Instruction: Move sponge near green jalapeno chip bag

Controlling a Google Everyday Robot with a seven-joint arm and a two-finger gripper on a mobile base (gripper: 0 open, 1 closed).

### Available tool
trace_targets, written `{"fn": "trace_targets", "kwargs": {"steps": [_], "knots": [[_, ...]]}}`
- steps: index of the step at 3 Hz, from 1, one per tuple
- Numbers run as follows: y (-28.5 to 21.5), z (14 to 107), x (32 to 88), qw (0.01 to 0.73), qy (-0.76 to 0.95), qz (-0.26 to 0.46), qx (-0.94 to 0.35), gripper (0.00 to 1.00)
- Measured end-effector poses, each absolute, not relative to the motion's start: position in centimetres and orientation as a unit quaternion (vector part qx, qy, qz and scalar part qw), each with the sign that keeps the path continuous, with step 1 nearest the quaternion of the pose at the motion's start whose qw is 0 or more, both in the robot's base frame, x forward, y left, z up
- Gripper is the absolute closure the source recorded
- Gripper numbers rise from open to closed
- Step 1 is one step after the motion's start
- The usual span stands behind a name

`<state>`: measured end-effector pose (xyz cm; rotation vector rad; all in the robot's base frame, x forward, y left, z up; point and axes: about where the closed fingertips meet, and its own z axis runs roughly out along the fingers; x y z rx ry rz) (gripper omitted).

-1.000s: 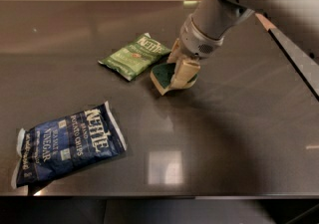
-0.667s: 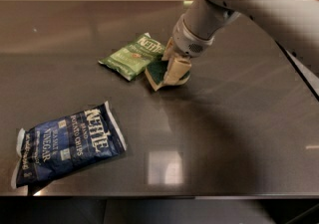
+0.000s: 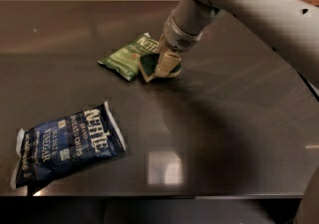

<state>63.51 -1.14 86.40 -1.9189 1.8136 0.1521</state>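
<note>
The green jalapeno chip bag lies flat on the dark table, left of centre at the back. The sponge, dark green top over pale yellow foam, sits tilted against the bag's right edge. My gripper comes down from the upper right and its pale fingers are opening around the sponge, right at the table surface. The arm hides part of the sponge's right side.
A larger dark blue Kettle salt-and-vinegar bag lies at the front left near the table's front edge. My grey arm crosses the upper right of the view.
My gripper has carried the sponge leftward toward the green bag. The sponge now touches the bag's right edge. Both bags have stayed where they were.
</note>
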Motion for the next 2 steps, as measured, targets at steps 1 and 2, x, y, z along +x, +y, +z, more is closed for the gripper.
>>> {"fn": "trace_targets", "kwargs": {"steps": [1, 2], "knots": [[-1.03, 86.27, 63.46, 0.245, 0.664, 0.057, -0.704, 0.35], [-0.91, 86.14, 63.43, 0.244, 0.664, 0.058, -0.705, 0.11]]}}
